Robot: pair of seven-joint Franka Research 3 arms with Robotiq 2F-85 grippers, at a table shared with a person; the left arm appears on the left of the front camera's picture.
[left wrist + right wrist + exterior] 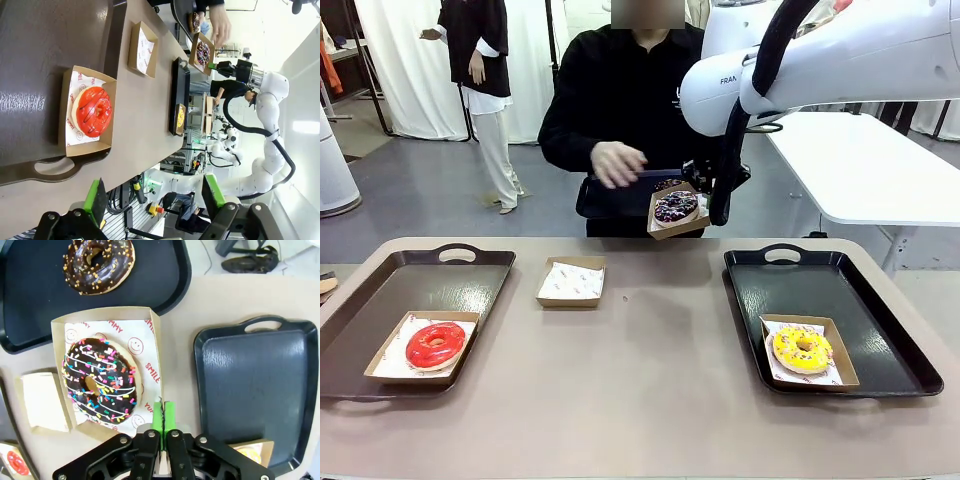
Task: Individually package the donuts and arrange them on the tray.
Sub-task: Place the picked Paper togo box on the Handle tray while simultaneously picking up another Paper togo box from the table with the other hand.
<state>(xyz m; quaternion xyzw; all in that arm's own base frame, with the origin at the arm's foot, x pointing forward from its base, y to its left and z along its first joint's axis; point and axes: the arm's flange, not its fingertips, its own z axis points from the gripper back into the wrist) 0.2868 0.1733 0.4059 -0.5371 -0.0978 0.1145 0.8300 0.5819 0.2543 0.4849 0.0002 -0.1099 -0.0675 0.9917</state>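
right gripper (pixel 163 410) has its green pads pinched tight together on the side wall of a box (pixel 100 315). the purple donut (pixel 99 378) with sprinkles sits inside that box on the printed paper. in the front view the box is up off the table (pixel 650 370), tilted a bit, at the far edge just beside the dark tray (pixel 610 200) the person holds. person's hand (pixel 617 163) hovers above that tray, and the chocolate donut (pixel 98 262) lies bare on it.

left gripper (pixel 155 192) is spread wide with nothing between the fingers, up over the near end of the left tray (pixel 380 290). the red donut (pixel 435 344) is on that tray in a box of its own. yellow donut (pixel 802 349) is boxed on the right tray (pixel 880 330). a spare box (pixel 572 281) with only paper in it sits on the table between the two trays.
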